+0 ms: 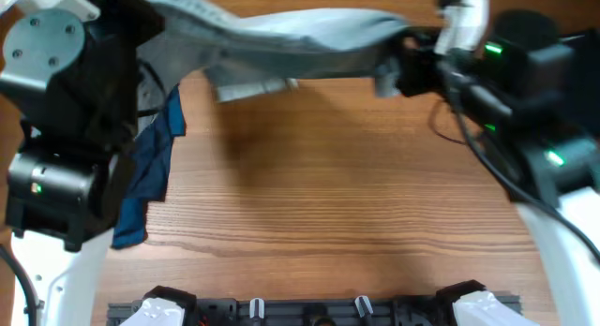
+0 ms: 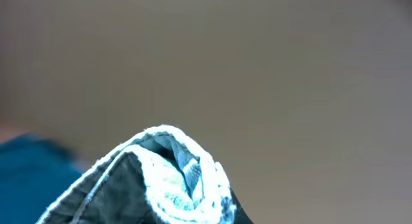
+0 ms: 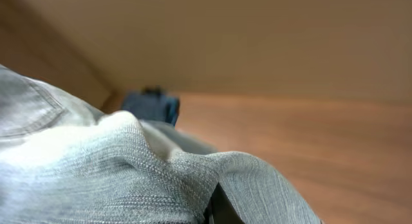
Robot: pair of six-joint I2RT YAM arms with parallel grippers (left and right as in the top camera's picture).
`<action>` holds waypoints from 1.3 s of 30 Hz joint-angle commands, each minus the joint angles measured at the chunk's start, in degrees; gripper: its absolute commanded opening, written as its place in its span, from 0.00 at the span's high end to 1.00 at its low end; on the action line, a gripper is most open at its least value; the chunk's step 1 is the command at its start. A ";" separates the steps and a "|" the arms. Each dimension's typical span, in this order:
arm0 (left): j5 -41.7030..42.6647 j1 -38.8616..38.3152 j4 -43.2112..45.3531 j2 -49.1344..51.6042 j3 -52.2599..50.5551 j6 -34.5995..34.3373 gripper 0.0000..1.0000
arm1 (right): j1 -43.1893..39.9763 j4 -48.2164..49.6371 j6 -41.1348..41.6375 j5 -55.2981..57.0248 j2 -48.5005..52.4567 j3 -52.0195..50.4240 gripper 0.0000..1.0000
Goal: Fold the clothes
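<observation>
Wooden table [image 1: 328,176], pale denim shorts [image 1: 300,36] stretched aloft, left fingers [image 1: 141,22] and right fingers [image 1: 405,68] clamped on them

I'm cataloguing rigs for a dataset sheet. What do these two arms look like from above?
Both have black boxy joint housings on white links. The left arm carries a grey round plate with screw holes and one green light; the right arm shows green lights and black cables.

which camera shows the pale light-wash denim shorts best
Overhead: the pale light-wash denim shorts show most of their stretched-out span there. Left wrist shows only a frayed folded edge of them; right wrist shows only bunched fabric up close.
</observation>
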 commanded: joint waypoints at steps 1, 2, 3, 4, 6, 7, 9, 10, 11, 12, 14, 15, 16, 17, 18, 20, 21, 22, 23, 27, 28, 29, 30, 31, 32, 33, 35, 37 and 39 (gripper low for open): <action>7.26 -6.19 6.43 -1.99 1.73 0.31 0.96 | -3.15 -2.29 -3.10 -0.72 -6.49 2.80 0.96; 7.26 -8.22 7.76 -2.05 1.73 0.33 0.96 | -3.69 -3.61 -3.82 -0.74 -7.96 3.50 0.96; 7.23 -10.99 9.18 -2.29 1.73 0.33 0.96 | -4.00 -5.11 -4.52 -0.72 -9.14 4.44 0.96; 7.23 -13.33 9.94 -2.58 1.73 0.33 0.96 | -4.09 -6.99 -4.61 -0.26 -10.14 5.64 0.96; 7.21 -17.07 10.16 -3.17 1.73 0.35 0.96 | -4.09 -10.88 -5.95 0.83 -11.76 8.41 0.96; 7.17 -18.88 9.97 -3.43 1.73 0.44 0.96 | -4.09 -12.52 -6.01 1.33 -12.37 9.68 0.96; 6.60 -22.01 9.09 -4.17 1.73 0.59 0.96 | -4.09 -16.52 -6.03 1.66 -13.66 13.03 0.96; 5.66 -24.41 8.22 -4.81 1.73 0.74 0.96 | -4.09 -19.17 -6.10 2.03 -14.14 15.32 0.96; 4.74 -26.05 7.52 -5.27 1.73 0.74 0.96 | -4.09 -21.03 -6.19 2.56 -14.29 16.98 0.96; 3.54 -27.89 6.86 -5.84 1.73 0.74 0.96 | -4.09 -23.52 -6.25 2.71 -14.29 19.06 0.96; 0.63 -31.19 5.53 -6.93 1.73 0.76 0.96 | -4.09 -27.58 -6.23 2.71 -14.27 22.18 0.96; -0.74 -32.30 4.94 -7.28 1.73 0.76 0.96 | -4.09 -29.03 -6.19 2.73 -14.27 23.06 0.96; -3.10 -34.05 3.89 -7.80 1.73 0.79 0.96 | -4.09 -30.51 -5.92 3.06 -14.27 23.76 0.96; -5.11 -35.15 2.89 -8.09 1.73 0.79 0.96 | -4.09 -31.63 -5.75 3.91 -14.27 24.02 0.96; -7.58 -36.17 1.62 -8.31 1.73 0.76 0.96 | -4.09 -32.22 -5.68 4.55 -14.27 24.04 0.96; -14.86 -37.55 -2.80 -8.39 1.73 0.74 0.96 | -4.09 -34.38 -4.31 7.89 -13.42 24.02 0.96; -17.44 -37.57 -5.07 -8.28 1.70 0.72 0.96 | -4.09 -34.80 -4.35 8.44 -12.46 24.02 0.96; -19.21 -37.57 -6.99 -7.89 1.70 0.72 0.96 | -4.09 -34.93 -4.37 8.41 -11.37 24.02 0.96; -21.62 -37.57 -9.38 -7.15 1.70 0.72 0.96 | -4.09 -34.95 -4.52 8.46 -9.60 24.02 0.96; -30.40 -37.55 -14.82 -3.02 1.70 0.70 0.96 | -4.09 -34.91 -5.27 8.59 -1.29 23.98 0.96; -32.85 -37.31 -15.85 -1.29 1.70 0.70 0.96 | -4.09 -34.73 -5.88 8.59 1.53 23.98 0.96; -34.62 -36.70 -16.85 0.48 1.70 0.70 0.96 | -4.11 -34.25 -6.03 8.61 5.18 23.98 0.96; -35.30 -35.98 -17.55 1.90 1.70 0.70 0.96 | -4.11 -33.81 -6.08 8.61 7.13 23.98 0.96; -35.30 -34.67 -18.29 3.76 1.70 0.70 0.96 | -4.11 -33.14 -6.27 8.61 10.27 23.98 0.96; -35.26 -33.33 -18.86 5.40 1.70 0.63 0.96 | -4.20 -32.39 -6.27 8.59 12.83 23.98 0.96; -35.26 -32.06 -19.52 6.99 1.70 0.00 0.96 | -4.52 -31.47 -6.27 8.59 15.63 23.98 0.96; -35.19 -28.94 -21.18 10.54 1.70 -2.82 0.96 | -5.49 -29.59 -6.23 8.55 20.57 23.98 0.96; -31.89 -22.47 -23.37 17.84 1.70 -5.73 0.96 | -8.04 -25.38 -6.03 7.10 28.83 23.98 0.96; -28.65 -19.76 -23.39 21.14 1.70 -5.84 0.96 | -9.46 -23.04 -6.01 5.68 31.93 23.98 0.96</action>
